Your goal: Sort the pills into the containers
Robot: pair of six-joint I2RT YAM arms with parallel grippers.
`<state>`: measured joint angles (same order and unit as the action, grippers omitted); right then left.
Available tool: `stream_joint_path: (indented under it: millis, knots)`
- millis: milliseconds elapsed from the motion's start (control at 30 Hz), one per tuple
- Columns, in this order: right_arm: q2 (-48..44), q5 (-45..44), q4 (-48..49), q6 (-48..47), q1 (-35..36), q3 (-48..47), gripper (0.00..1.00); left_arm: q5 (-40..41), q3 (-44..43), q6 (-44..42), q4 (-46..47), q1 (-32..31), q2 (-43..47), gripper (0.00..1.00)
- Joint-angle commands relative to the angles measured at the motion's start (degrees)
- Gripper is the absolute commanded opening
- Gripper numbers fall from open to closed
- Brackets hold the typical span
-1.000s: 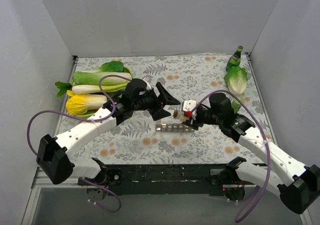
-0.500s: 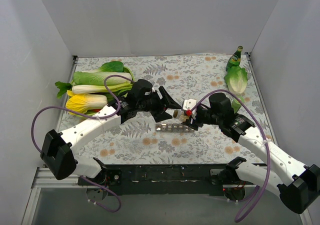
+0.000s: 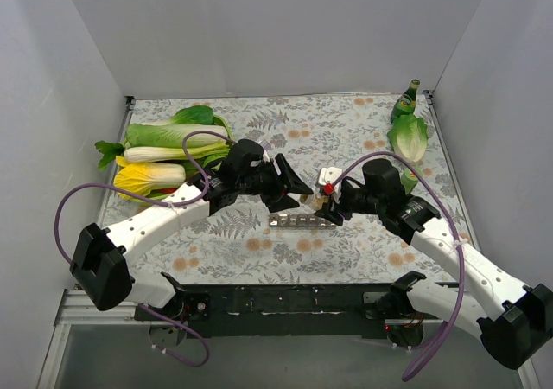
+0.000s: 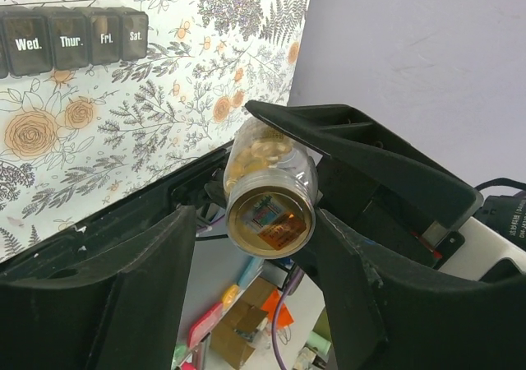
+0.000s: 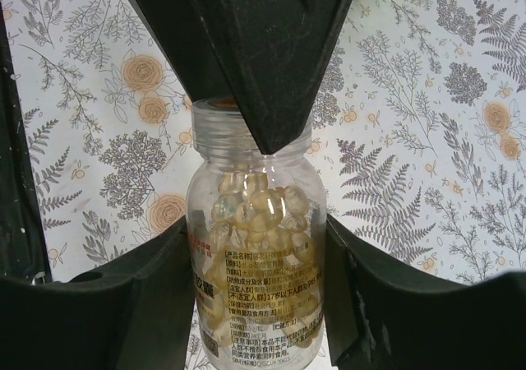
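Note:
My right gripper (image 3: 328, 199) is shut on a clear pill bottle (image 5: 255, 255) filled with pale yellow softgel pills, holding it above the floral table. In the left wrist view the bottle's (image 4: 271, 193) gold end faces the camera. My left gripper (image 3: 292, 186) has its jaws on either side of that end, with one finger (image 5: 246, 49) reaching over the bottle's neck. The containers (image 3: 302, 221), a grey strip of day-labelled compartments with lids shut, lie on the table just below both grippers. They also show in the left wrist view (image 4: 74, 33).
Green and yellow bok choy (image 3: 164, 151) lie at the left of the table. A small green bottle (image 3: 404, 102) and a lettuce leaf (image 3: 408, 137) sit at the back right. Grey walls enclose the table on three sides.
My left gripper has moved right, closing in on the bottle's end as its jaws narrow. The right gripper and bottle have barely moved.

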<state>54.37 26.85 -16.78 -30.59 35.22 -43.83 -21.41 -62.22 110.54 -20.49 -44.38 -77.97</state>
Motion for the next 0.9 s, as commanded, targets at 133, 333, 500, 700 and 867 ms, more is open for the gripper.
stream_joint_path:
  millis: [133, 333, 500, 700, 867]
  knots:
    - [-0.32, 2.77, 2.8, 3.16, -1.12, -3.19, 0.01, -0.21, 1.66, -3.84, -0.95, -0.18, 1.07, 0.57]
    - [-0.23, 4.96, 3.5, 5.71, -2.17, -3.01, 0.01, -1.35, 2.89, -5.07, -0.52, -0.18, 1.95, 0.57]
    - [0.21, 8.12, 4.29, 10.36, -3.23, -3.01, 0.01, -4.16, 4.29, -5.42, 3.08, -0.18, 2.56, 0.58]
    - [0.83, 11.2, 5.53, 14.68, -5.07, -3.63, 0.01, -5.92, 6.32, -5.77, 5.02, -0.01, 3.97, 0.58]
    - [0.91, 12.08, 5.88, 16.17, -5.69, -3.89, 0.01, -6.72, 7.72, -6.91, 5.29, 0.61, 5.11, 0.57]
